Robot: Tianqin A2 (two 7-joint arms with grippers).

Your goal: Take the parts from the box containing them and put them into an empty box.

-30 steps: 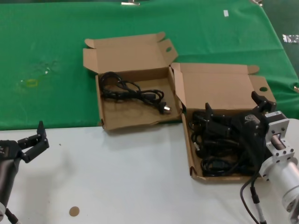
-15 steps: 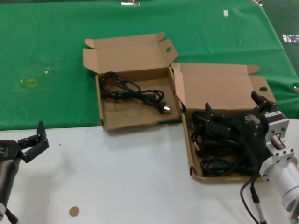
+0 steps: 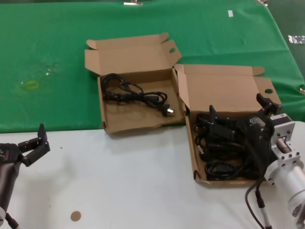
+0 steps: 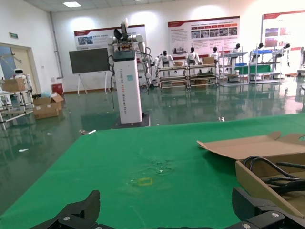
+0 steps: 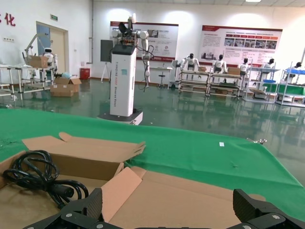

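Our left pincer (image 3: 35, 143) waits released over the white bench (image 3: 124, 181), well apart from both boxes. Next comes the far box (image 3: 136, 121), holding one cable (image 3: 136, 94) coiled loosely with its plug lying toward the other box. Rightmost, the full box (image 3: 224, 90) holds a tangled heap of cables (image 3: 217, 160), glossy black, thin, with chunky plugs. Our right pincer (image 3: 236, 117) hangs over that heap, fingers spread, grasping nothing. We judge the tangle the main risk: a grab may drag several cables together, or a trailing loop may snag the box wall and tug the light cardboard across the bench.
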